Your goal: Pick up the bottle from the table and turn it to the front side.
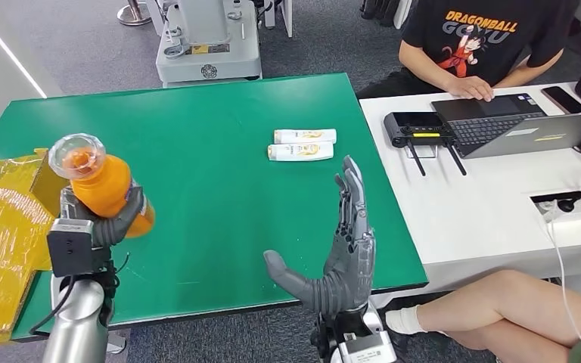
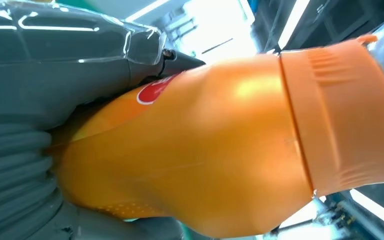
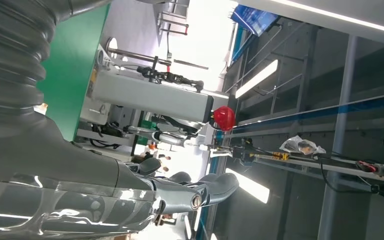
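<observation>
Left hand (image 1: 113, 219) is raised over the left end of the green surface (image 1: 197, 204), fingers wrapped round the lower body of the orange bottle (image 1: 106, 185). Bottle is off the surface, tilted, with its clear cap (image 1: 77, 155) pointing up and toward the camera. In the left wrist view the bottle (image 2: 205, 150) sits tight against the hand (image 2: 40, 75); a red logo patch (image 2: 155, 90) shows near the upper finger, and the ribbed orange collar (image 2: 340, 120) is on the cap end.

Right hand (image 1: 340, 257) is held upright near the front right edge of the surface, fingers straight and spread, thumb out to the side, holding nothing. Right wrist view shows the same hand (image 3: 105, 200) with fingers extended in open air.

Wide bare green area lies between the two hands and toward the far edge. Two white tubes (image 1: 302, 144) lie side by side, touching or almost, beyond the right hand, well apart from the bottle. Yellow plastic wrap (image 1: 4, 242) crowds the left edge just beside the left arm. A white desk (image 1: 492, 204) abuts the right edge, carrying a laptop (image 1: 514, 125) and a black controller (image 1: 416, 127); a seated person (image 1: 484, 45) has a hand on the keyboard. Another person's leg (image 1: 499, 302) sits close to the front right corner. A grey machine (image 1: 208, 45) stands past the far edge.
</observation>
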Tool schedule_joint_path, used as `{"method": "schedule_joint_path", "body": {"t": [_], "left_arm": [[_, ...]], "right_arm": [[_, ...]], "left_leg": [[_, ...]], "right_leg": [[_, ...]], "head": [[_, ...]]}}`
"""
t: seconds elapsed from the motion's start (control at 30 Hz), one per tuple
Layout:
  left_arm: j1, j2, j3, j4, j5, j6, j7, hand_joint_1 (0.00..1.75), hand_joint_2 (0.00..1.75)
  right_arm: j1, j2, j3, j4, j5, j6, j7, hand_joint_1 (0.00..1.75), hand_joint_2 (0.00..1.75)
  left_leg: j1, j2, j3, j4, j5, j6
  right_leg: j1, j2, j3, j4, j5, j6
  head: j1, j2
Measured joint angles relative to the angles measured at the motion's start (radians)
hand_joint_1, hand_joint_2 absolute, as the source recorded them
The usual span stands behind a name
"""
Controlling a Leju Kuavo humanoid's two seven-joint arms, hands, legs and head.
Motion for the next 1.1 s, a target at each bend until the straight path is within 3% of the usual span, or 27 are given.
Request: {"method": "schedule_joint_path", "body": {"t": [0.17, 0.37, 0.5, 0.7, 0.93, 1.1], "left_arm": [[-0.063, 0.065, 0.017, 0.034, -0.099, 0.001, -0.019, 1.75, 1.75], [-0.229, 0.205, 0.017, 0.245, -0.312, 0.007, -0.067, 1.75, 1.75], [-0.273, 0.276, -0.008, 0.350, -0.434, 0.000, -0.074, 1.75, 1.75], [-0.284, 0.321, -0.069, 0.467, -0.593, 0.036, -0.026, 1.75, 1.75], [-0.292, 0.369, -0.110, 0.566, -0.757, 0.194, 0.027, 1.75, 1.75], [-0.288, 0.391, -0.122, 0.615, -0.825, 0.258, 0.052, 1.75, 1.75]], "right_arm": [[0.006, -0.002, -0.001, 0.000, -0.006, 0.013, -0.010, 0.00, 1.75], [0.020, -0.009, -0.001, 0.000, -0.018, 0.020, -0.026, 0.00, 1.75], [0.025, -0.011, -0.001, -0.005, -0.015, 0.019, -0.026, 0.00, 1.75], [0.040, -0.017, -0.001, -0.023, -0.005, 0.014, -0.025, 0.00, 1.75], [0.055, -0.027, 0.004, -0.033, -0.001, 0.010, -0.025, 0.00, 1.75], [0.057, -0.034, 0.013, -0.034, -0.006, 0.016, -0.025, 0.00, 1.75]], "left_leg": [[0.000, 0.000, 0.000, 0.000, 0.000, 0.000], [0.000, 0.004, 0.001, 0.000, 0.001, -0.001], [0.001, 0.006, 0.001, 0.000, 0.001, -0.001], [0.000, 0.006, 0.001, 0.000, 0.000, -0.002], [0.000, 0.007, 0.001, 0.000, -0.001, -0.003], [0.001, 0.007, 0.001, 0.000, -0.001, -0.003]], "right_leg": [[0.000, 0.000, 0.000, 0.000, 0.000, 0.000], [0.000, 0.004, 0.000, 0.001, 0.001, -0.001], [0.000, 0.005, -0.001, 0.001, 0.001, -0.002], [0.000, 0.005, -0.001, 0.000, 0.001, -0.002], [0.000, 0.006, -0.001, 0.000, 0.001, -0.002], [0.001, 0.006, -0.001, 0.001, 0.001, -0.003]], "head": [[0.000, 0.000], [0.000, 0.000], [0.000, 0.000], [0.001, 0.000], [0.000, 0.000], [0.001, 0.000]]}}
